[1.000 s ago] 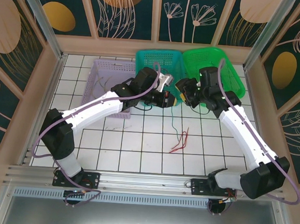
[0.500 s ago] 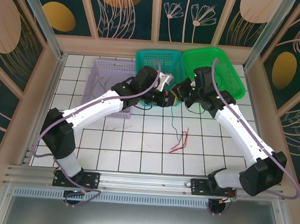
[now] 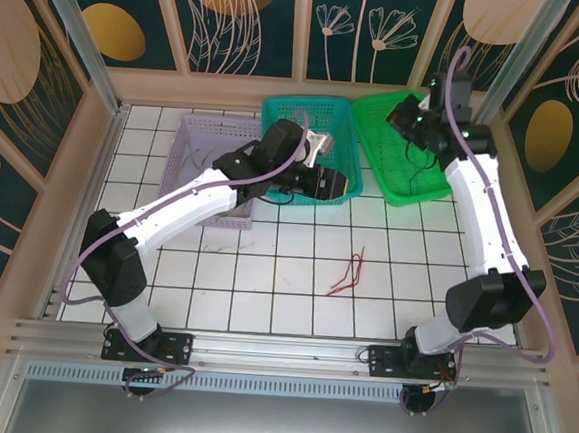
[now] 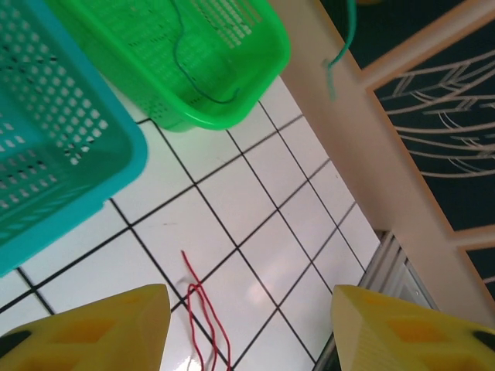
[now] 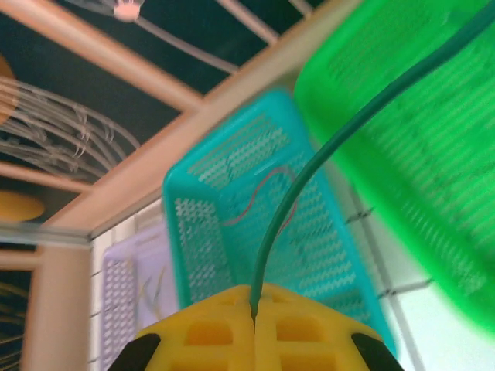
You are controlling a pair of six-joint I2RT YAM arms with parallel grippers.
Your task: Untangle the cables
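- The right gripper [image 5: 254, 309] is squeezing its jaws tight on one end of the green wire [image 5: 309, 168].
- The left gripper [image 4: 249, 317] is holding its jaws wide apart. Nothing is sitting between its yellow fingers [image 4: 93, 325].
- This is new. A moment ago the left jaws were pinched shut, and the two grippers were working close together in the middle of the table [image 3: 265, 275].
- Now the left one is letting go and the right one is carrying the green wire away by itself.
- The right gripper is now hanging up high over the green basket [image 3: 435, 180]. The green wire is trailing down from it toward that basket.
- The left gripper is waiting by the front of the teal basket [image 3: 288, 111].
- The red wire [image 3: 350, 271] is lying alone on the white tiles, near the middle. It is lying in the same spot as before.
- The green wire is no longer dangling down near the red one, so I think these two are now pulled apart.
- I think the next job is dropping the green wire into the green basket, and then going back for the red wire.
- A loose end could be catching on the basket rim, so a slow drop looks safest.
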